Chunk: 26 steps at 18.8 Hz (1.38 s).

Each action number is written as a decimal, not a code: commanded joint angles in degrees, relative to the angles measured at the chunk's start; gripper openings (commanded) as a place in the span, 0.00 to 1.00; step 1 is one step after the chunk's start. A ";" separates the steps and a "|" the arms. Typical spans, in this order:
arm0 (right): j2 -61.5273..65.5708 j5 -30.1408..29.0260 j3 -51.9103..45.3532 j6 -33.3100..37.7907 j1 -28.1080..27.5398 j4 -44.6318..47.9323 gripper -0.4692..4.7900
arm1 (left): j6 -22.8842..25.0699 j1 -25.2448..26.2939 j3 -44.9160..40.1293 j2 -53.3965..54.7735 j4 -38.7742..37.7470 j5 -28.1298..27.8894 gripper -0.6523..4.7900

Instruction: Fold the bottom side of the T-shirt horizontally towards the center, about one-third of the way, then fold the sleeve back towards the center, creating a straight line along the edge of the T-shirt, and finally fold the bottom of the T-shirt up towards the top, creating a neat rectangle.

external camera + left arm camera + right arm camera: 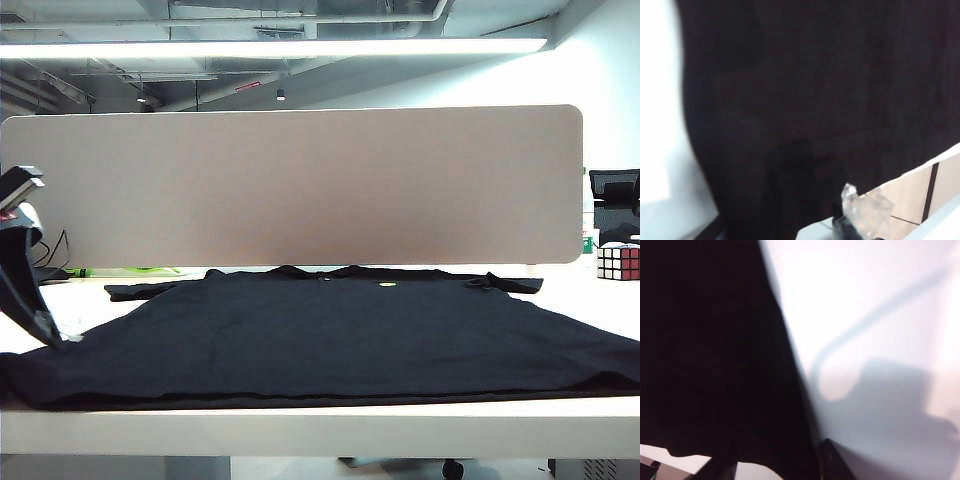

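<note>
Across the middle of the white table (300, 425) lies the T-shirt (330, 340), a large black one spread flat with its collar (325, 272) at the far side and a tiny yellow-green mark (387, 284) just right of it. Along the near edge of the table runs the bottom of the T-shirt (320, 400), a long straight hem that reaches nearly from the left side to the right. Both short sleeves stretch out at the far corners, one to the left (135, 291) and one to the right (510, 283).

At the left edge of the exterior view the left gripper (55, 335) comes down with its tip at the shirt's left border, near the hem corner (whether it touches the cloth cannot be told). Its wrist view shows one clear finger (862, 212) over dark cloth and some of it between the jaws, which stand apart. The right gripper (775, 465) does not show in the exterior view; its own camera shows two dark fingers spread wide over the shirt's edge where it meets the white table, nothing held.

Behind the shirt stands a wide beige partition (300, 185), and a colourful puzzle cube (618, 261) sits far right
</note>
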 commanded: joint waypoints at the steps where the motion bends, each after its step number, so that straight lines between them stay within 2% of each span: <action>1: 0.07 -0.13 -0.09 0.00 0.26 0.33 0.52 | 0.02 -1.88 -0.94 1.46 -1.77 -3.80 0.57; 2: 0.07 -0.11 -0.09 -0.02 0.26 0.31 0.48 | 0.04 -2.12 -0.94 1.46 -1.60 -3.85 0.57; 5: 0.07 0.15 -0.09 -0.15 0.24 0.13 0.26 | 0.02 -1.97 -0.94 1.44 -1.66 -4.92 0.55; 6: 0.07 0.31 -0.09 -0.28 0.26 0.15 0.24 | 0.02 -1.97 -0.94 1.46 -1.66 -5.33 0.55; 8: 0.07 0.37 -0.09 -0.46 0.26 0.35 0.16 | 0.04 -1.97 -0.94 1.44 -1.05 -5.35 0.28; 11: 0.07 0.33 -0.09 -0.50 0.31 0.76 0.08 | 0.04 -1.97 -0.94 1.44 -0.02 -5.35 0.11; 13: -0.04 0.02 -0.07 -0.50 0.50 0.00 0.08 | 0.02 -1.97 -0.92 1.20 0.33 -5.27 0.11; 15: -0.76 -2.86 -0.07 -1.73 0.52 -1.99 0.08 | 0.02 -1.97 -0.92 -0.48 -1.03 -5.38 0.11; 21: -13.29 -6.86 -0.07 -0.37 0.57 -5.22 0.08 | -3.98 -1.97 -0.92 -14.97 -3.91 -5.75 0.11; 22: -17.35 -7.67 -0.04 -0.35 0.57 -7.28 0.08 | -5.09 -1.99 -0.92 -18.36 -6.47 -5.77 0.11; 26: -29.05 -7.06 -0.07 -0.57 0.70 -15.10 0.08 | -3.91 -1.99 -0.87 -27.56 -15.80 -5.20 0.11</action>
